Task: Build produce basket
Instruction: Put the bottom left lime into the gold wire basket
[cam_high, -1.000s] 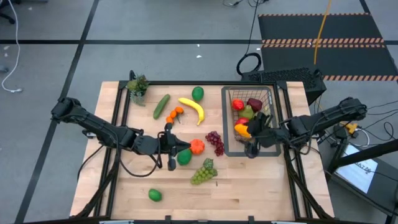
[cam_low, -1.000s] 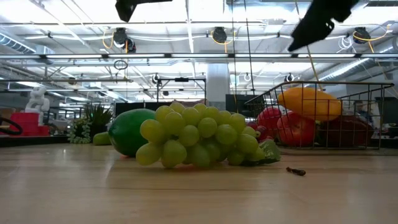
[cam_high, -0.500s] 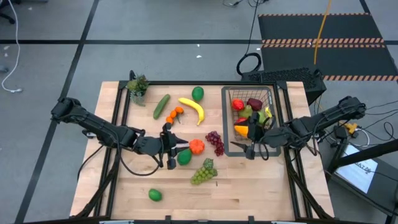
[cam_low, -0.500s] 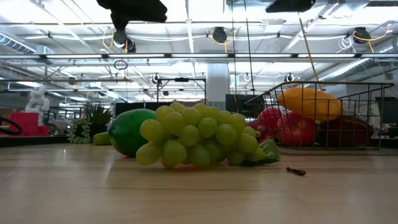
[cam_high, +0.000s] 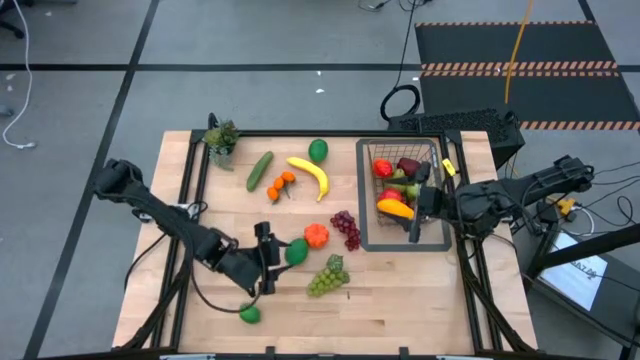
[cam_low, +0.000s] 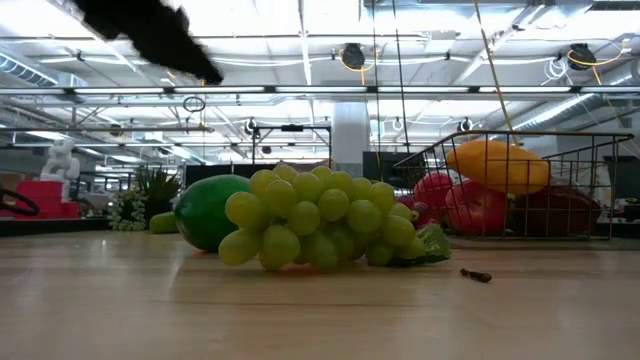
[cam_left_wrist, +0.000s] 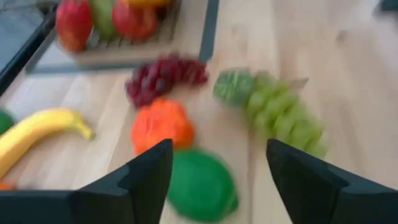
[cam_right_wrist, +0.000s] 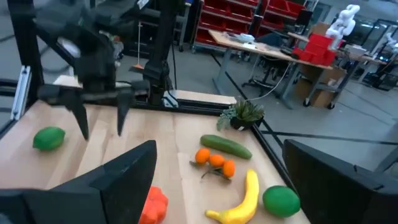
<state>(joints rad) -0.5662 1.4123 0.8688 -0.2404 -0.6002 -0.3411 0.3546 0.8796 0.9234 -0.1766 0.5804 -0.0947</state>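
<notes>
Left gripper (cam_high: 268, 262): fingers spread, empty, above mid-counter (cam_high: 400, 300).
Right gripper (cam_high: 414, 215): fingers spread, over basket (cam_high: 365, 190) near right edge.
Front edge: lime (cam_high: 249, 314) only.

Grey floor (cam_high: 80, 90) w/ black tape lines, hazard-striped mat (cam_high: 520, 45) behind wooden table (cam_high: 400, 300). Red storage bins (cam_right_wrist: 249, 25), cluttered desk (cam_right_wrist: 273, 53), ceiling lights (cam_low: 352, 55) overhead.

The wire basket (cam_high: 437, 150) holds red, yellow and green produce (cam_high: 396, 186); banana (cam_high: 310, 175), grapes (cam_high: 328, 276) and limes lie outside
</notes>
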